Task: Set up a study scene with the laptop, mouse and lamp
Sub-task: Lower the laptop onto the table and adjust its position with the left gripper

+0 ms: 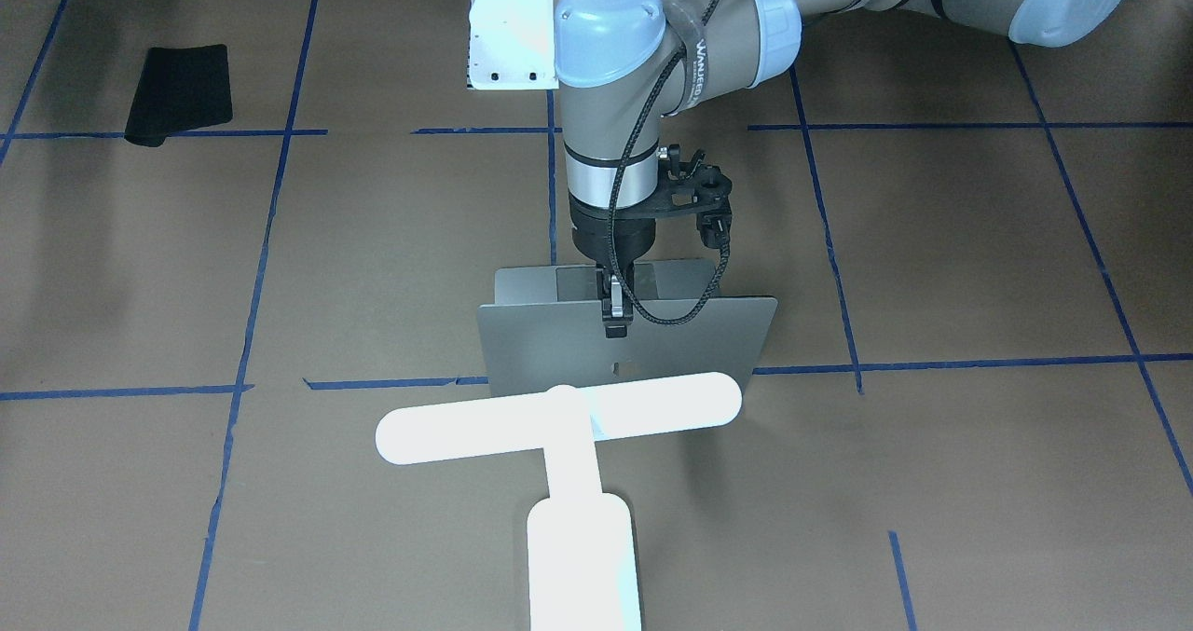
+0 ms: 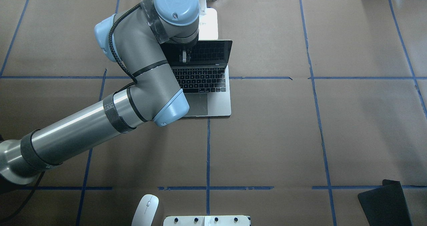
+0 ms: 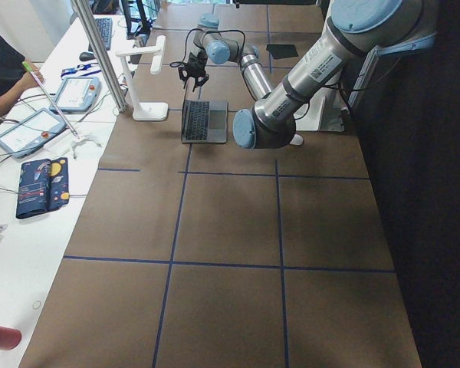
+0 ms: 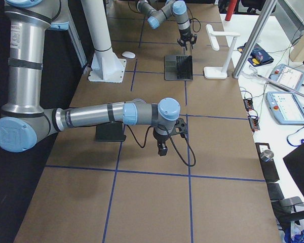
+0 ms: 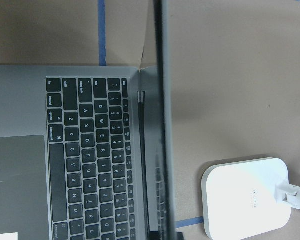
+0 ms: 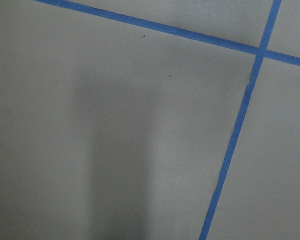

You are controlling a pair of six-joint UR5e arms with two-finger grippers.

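Brown table (image 2: pixel 267 136) holds open silver laptop (image 2: pixel 218 99), left gripper (image 1: pixel 614 319) opening around lid; right gripper (image 4: pixel 162 150) unclear.

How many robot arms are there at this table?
2. The left arm reaches over the open laptop, its pincer on the lid's top edge. The right arm hovers beside a black mat, far from the laptop.
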